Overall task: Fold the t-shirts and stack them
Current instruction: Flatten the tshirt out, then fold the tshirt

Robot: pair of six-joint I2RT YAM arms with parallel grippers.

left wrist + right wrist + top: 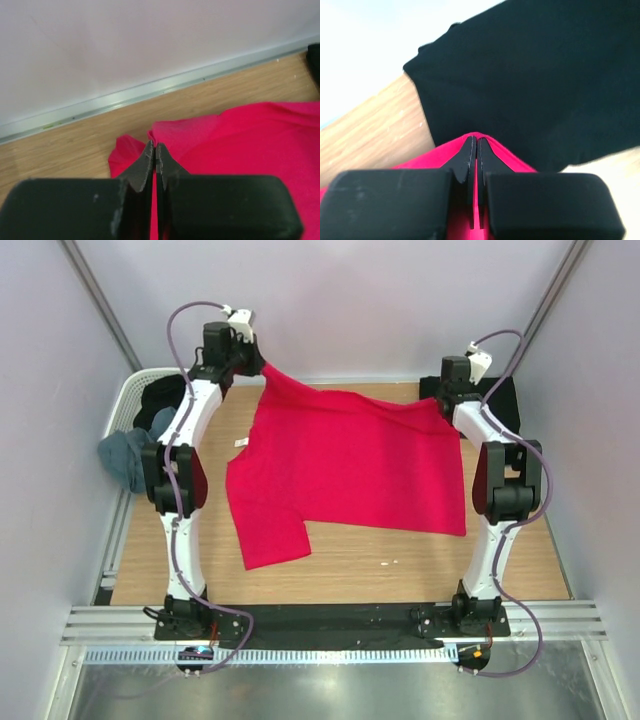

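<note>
A crimson-red t-shirt (350,465) lies spread across the wooden table, one sleeve pointing toward the near left. My left gripper (262,365) (155,146) is shut on the shirt's far left corner, which it lifts off the table, and red cloth (260,145) shows between its jaws. My right gripper (438,400) (476,139) is shut on the far right corner, with a fold of red cloth (437,156) draped over its tips. A black t-shirt (505,405) (530,75) lies just beyond the right gripper at the far right.
A white lattice basket (125,405) stands at the far left, with a black shirt (165,400) inside and a grey-blue shirt (125,455) hanging over its side. Walls close in the table at the back and on both sides.
</note>
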